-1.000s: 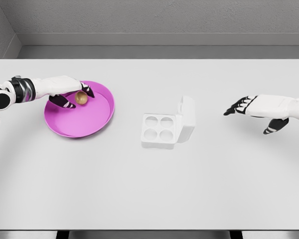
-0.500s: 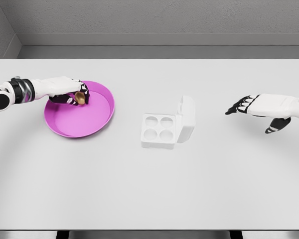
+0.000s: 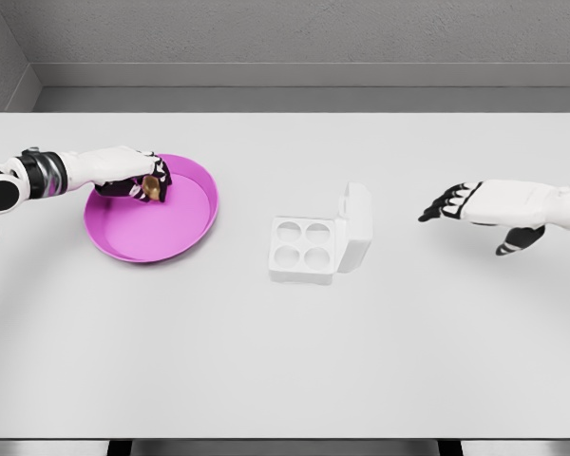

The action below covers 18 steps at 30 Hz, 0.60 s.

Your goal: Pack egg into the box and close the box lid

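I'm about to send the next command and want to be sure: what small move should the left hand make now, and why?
Probably lift the left hand straight up. Its fingers look closed around the egg, which is still low inside the pink tray. The box sits to the right with its lid open and all four cups empty, so clearing the tray rim comes first.

A bare simulated test cell, no real room: a plain white table boxed in by flat grey walls, all evenly rendered.
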### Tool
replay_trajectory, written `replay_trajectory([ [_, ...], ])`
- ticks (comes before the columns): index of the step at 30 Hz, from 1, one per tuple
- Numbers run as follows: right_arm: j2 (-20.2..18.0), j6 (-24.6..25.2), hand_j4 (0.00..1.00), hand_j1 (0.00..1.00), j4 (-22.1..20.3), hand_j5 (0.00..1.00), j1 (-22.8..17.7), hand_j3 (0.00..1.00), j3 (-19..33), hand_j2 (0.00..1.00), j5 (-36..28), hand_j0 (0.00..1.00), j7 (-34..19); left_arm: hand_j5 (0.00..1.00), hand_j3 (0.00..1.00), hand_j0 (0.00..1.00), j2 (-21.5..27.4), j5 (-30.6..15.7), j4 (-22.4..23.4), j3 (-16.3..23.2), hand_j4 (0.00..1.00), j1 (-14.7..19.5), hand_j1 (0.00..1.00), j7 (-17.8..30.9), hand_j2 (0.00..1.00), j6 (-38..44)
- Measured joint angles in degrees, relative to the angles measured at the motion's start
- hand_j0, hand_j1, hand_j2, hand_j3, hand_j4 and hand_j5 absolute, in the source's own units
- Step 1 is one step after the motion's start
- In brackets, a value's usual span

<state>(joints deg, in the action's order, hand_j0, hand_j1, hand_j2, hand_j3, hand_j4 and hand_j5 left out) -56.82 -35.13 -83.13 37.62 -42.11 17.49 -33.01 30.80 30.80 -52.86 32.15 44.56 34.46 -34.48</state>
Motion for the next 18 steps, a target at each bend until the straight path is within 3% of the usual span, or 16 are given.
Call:
replay_trajectory([
  [8, -1.6, 0.0, 1.0, 1.0, -0.6, 1.0, 0.1, 1.0, -0.3, 1.0, 0.0, 1.0, 0.1, 0.29, 0.29, 0.29, 0.3, 0.1, -0.3, 0.1, 0.29, -0.1, 0.29, 0.3, 0.29, -0.4],
  [18, -1.8, 0.0, 1.0, 1.0, -0.7, 1.0, 0.1, 1.0, -0.4, 1.0, 0.0, 1.0, 0.2, 0.27, 0.27, 0.27, 0.6, -1.4, -4.3, -0.1, 0.27, -0.3, 0.27, 0.5, 0.27, -0.7],
])
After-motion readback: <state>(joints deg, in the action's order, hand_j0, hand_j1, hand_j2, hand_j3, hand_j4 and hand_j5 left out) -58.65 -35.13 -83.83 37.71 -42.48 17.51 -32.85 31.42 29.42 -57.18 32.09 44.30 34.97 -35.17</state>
